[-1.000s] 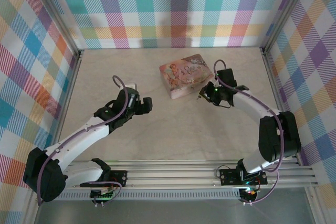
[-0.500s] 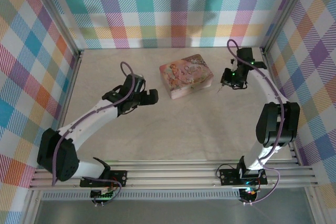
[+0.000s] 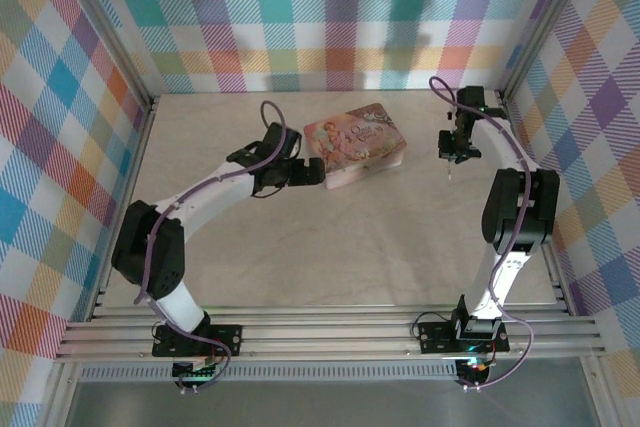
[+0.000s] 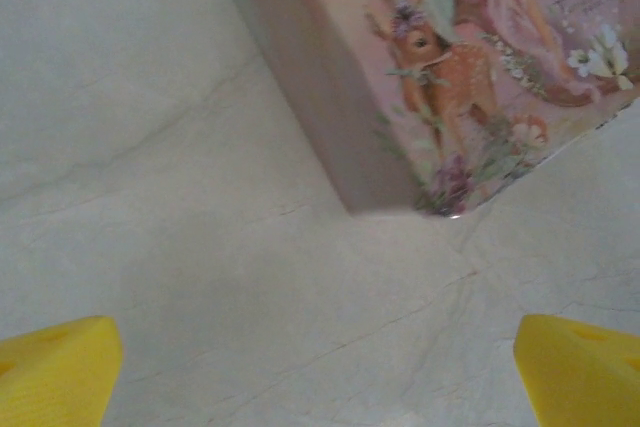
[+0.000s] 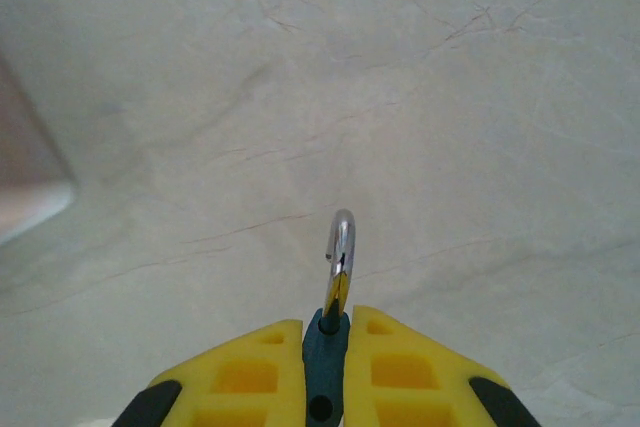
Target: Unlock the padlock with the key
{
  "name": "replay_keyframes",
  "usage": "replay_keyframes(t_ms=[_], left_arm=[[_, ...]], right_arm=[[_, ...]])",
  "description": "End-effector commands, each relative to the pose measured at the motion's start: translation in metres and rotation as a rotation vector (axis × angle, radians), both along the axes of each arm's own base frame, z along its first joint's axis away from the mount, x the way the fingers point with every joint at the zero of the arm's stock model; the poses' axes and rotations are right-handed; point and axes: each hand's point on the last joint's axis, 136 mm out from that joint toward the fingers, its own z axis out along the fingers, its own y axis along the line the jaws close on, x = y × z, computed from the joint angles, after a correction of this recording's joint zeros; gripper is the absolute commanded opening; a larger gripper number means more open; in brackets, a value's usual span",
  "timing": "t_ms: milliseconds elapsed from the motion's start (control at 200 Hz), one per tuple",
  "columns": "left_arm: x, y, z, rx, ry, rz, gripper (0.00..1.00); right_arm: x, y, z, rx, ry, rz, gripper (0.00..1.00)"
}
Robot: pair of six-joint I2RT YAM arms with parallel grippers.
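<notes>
Blue padlock (image 5: 322, 357) sits pinched in the right hand (image 5: 325, 332), right of the tin (image 3: 355, 147), shackle (image 5: 341, 242) pointing forward; left hand (image 4: 320, 377) spread.

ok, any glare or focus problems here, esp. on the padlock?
Right wrist: padlock sharp in the right gripper, bright glint on its shackle; tin corner at left blurred. Left wrist: tin looks soft, slightly out of focus. Top external: even light, faint shadows on the back wall.
</notes>
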Motion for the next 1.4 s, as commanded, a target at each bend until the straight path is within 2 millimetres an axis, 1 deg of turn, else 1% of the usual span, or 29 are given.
replay_keyframes(t_ms=[0, 55, 100, 240, 330, 440, 570, 635, 715, 805, 825, 895, 1000, 1080, 1150, 1160, 1270, 1300, 1310, 1315, 1320, 1395], left_arm=[[0.008, -0.029, 0.012, -0.027, -0.029, -0.065, 1.00], [0.012, -0.037, 0.010, -0.021, -0.024, -0.075, 1.00], [0.015, -0.043, 0.007, -0.019, -0.016, -0.079, 1.00], [0.018, -0.059, 0.005, -0.019, -0.008, -0.102, 1.00], [0.018, -0.062, 0.002, -0.002, 0.000, -0.111, 1.00], [0.017, -0.059, -0.002, 0.019, 0.011, -0.113, 1.00], [0.014, -0.054, -0.002, 0.040, 0.013, -0.109, 1.00], [0.013, -0.050, -0.001, 0.049, 0.010, -0.103, 1.00], [0.011, -0.046, 0.002, 0.059, 0.000, -0.094, 1.00], [0.010, -0.042, 0.005, 0.062, -0.007, -0.084, 1.00], [0.009, -0.042, 0.005, 0.062, -0.008, -0.082, 1.00], [0.007, -0.039, 0.009, 0.060, -0.014, -0.076, 1.00], [0.003, -0.033, 0.016, 0.066, -0.025, -0.064, 1.00], [0.000, -0.025, 0.026, 0.080, -0.048, -0.054, 1.00], [-0.003, -0.017, 0.034, 0.101, -0.071, -0.051, 1.00], [-0.004, -0.016, 0.036, 0.104, -0.075, -0.050, 1.00], [-0.009, 0.001, 0.053, 0.157, -0.123, -0.042, 1.00], [-0.010, 0.006, 0.057, 0.172, -0.136, -0.041, 1.00], [-0.011, 0.008, 0.060, 0.177, -0.145, -0.037, 1.00], [-0.011, 0.008, 0.061, 0.179, -0.148, -0.038, 1.00], [-0.012, 0.009, 0.062, 0.181, -0.151, -0.037, 1.00], [-0.016, 0.023, 0.077, 0.209, -0.196, -0.028, 1.00]], right_arm=[[0.024, -0.020, 0.001, -0.112, -0.049, 0.037, 0.00], [0.032, -0.024, -0.005, -0.138, -0.048, 0.036, 0.00], [0.039, -0.028, -0.011, -0.173, -0.042, 0.067, 0.00], [0.055, -0.033, -0.026, -0.202, -0.053, 0.079, 0.00], [0.067, -0.039, -0.036, -0.212, -0.045, 0.081, 0.00], [0.080, -0.046, -0.048, -0.212, -0.033, 0.068, 0.02], [0.090, -0.052, -0.057, -0.212, -0.021, 0.055, 0.09], [0.093, -0.052, -0.058, -0.208, -0.022, 0.049, 0.18], [0.096, -0.051, -0.053, -0.197, -0.038, 0.035, 0.28], [0.096, -0.050, -0.046, -0.187, -0.051, 0.026, 0.42], [0.096, -0.049, -0.043, -0.184, -0.055, 0.024, 0.46], [0.095, -0.046, -0.036, -0.169, -0.066, 0.024, 0.54], [0.091, -0.044, -0.028, -0.156, -0.081, 0.024, 0.58], [0.086, -0.040, -0.021, -0.136, -0.102, 0.025, 0.61], [0.079, -0.035, -0.015, -0.118, -0.129, 0.033, 0.62], [0.078, -0.034, -0.014, -0.106, -0.135, 0.011, 0.63], [0.062, -0.020, -0.006, -0.066, -0.181, 0.007, 0.67], [0.057, -0.016, -0.004, -0.058, -0.190, 0.011, 0.71], [0.055, -0.014, -0.004, -0.053, -0.193, 0.012, 0.74], [0.054, -0.012, -0.003, -0.050, -0.196, 0.015, 0.77], [0.054, -0.012, -0.003, -0.050, -0.196, 0.015, 0.77], [0.040, -0.001, 0.001, -0.035, -0.218, 0.031, 0.95]])
